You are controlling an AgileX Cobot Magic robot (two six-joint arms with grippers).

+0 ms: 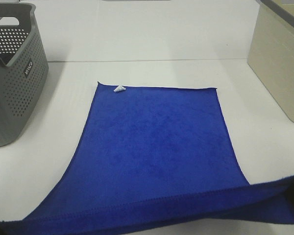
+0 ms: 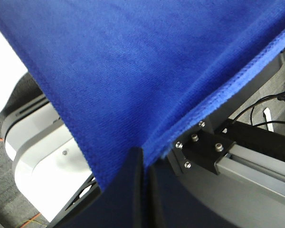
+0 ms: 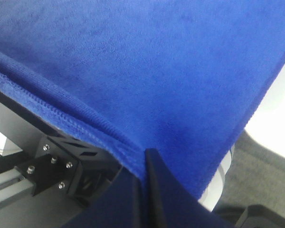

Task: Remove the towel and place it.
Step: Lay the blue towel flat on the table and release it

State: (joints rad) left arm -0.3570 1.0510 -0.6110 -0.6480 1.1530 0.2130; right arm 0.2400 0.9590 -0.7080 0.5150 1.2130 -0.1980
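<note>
The towel (image 1: pixel 157 147) is a plush royal-blue microfibre rectangle with a fuzzy nap and a stitched hem. Most of it is spread flat mid-table, with a small white tag (image 1: pixel 118 88) at the far left corner. The near hem is raised off the white table (image 1: pixel 152 29) and stretched taut along its front edge.

The left gripper (image 2: pixel 143 160) is pinched tight on one near corner and the right gripper (image 3: pixel 145 156) is clamped on the other, dark fingers pressed together with cloth between.

The perforated grey plastic basket (image 1: pixel 12 73) sits far left, clear of the towel. A smooth beige box (image 1: pixel 279 63) sits far right, also apart. Bare tabletop shows on both sides and beyond the far hem. Black screwed brackets (image 2: pixel 199 152) on aluminium rail sit just under the held edge.
</note>
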